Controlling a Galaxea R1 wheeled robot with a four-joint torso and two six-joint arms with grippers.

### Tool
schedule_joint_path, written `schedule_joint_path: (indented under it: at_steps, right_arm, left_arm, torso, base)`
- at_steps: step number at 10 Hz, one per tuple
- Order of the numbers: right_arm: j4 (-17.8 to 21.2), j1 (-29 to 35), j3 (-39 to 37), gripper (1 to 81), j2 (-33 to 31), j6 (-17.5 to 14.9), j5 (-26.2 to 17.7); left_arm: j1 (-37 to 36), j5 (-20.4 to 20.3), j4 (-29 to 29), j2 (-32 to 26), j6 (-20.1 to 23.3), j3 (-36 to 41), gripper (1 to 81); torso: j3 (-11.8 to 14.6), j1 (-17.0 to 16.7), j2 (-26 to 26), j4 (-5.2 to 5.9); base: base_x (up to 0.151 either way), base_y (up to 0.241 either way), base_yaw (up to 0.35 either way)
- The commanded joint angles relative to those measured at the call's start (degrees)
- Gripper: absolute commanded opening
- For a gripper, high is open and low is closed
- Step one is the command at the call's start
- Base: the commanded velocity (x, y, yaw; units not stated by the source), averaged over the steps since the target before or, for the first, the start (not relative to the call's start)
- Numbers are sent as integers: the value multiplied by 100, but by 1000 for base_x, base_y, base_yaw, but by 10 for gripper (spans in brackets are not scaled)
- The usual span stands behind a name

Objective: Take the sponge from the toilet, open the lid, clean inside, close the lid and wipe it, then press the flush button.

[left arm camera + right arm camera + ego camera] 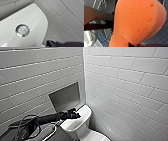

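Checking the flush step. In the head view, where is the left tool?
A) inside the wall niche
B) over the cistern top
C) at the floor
B: the left tool reaches over the cistern top, and its wrist view shows the flush button nearby.

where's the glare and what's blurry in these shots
Head view: soft overall, even light, the niche shaded. Left wrist view: the flush button glints and pale reflections streak the glossy cistern top. Right wrist view: the sponge looms close, with the floor behind it blurred.
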Motion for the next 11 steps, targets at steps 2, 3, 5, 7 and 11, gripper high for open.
schedule_joint_path:
  at_steps: [2,3,5,7,11]
  right_arm:
    - [-75,5,65,10,-12,-10,-361]
    - [-75,5,73,10,-3,-10,-361]
    - [-75,13,56,10,15,-10,-361]
    - [-75,13,56,10,24,-10,-361]
    - [-75,-22,47,10,15,-10,-308]
  left_arm:
    - [-1108,243,-48,238,-17,-641,10]
    - [-1187,243,-48,256,-17,-694,10]
    - [-1363,313,-39,326,-17,-738,10]
    - [-1433,446,14,519,-17,-1071,10]
    - [-1460,490,145,783,-8,-1626,10]
  torso:
    - [-373,0,0,0]
    - [-210,0,0,0]
    - [-341,5,5,0]
    - [-356,6,7,0]
    - [-356,6,7,0]
  base:
    - [0,0,0]
    - [0,0,0]
    - [0,0,0]
    - [0,0,0]
    - [0,0,0]
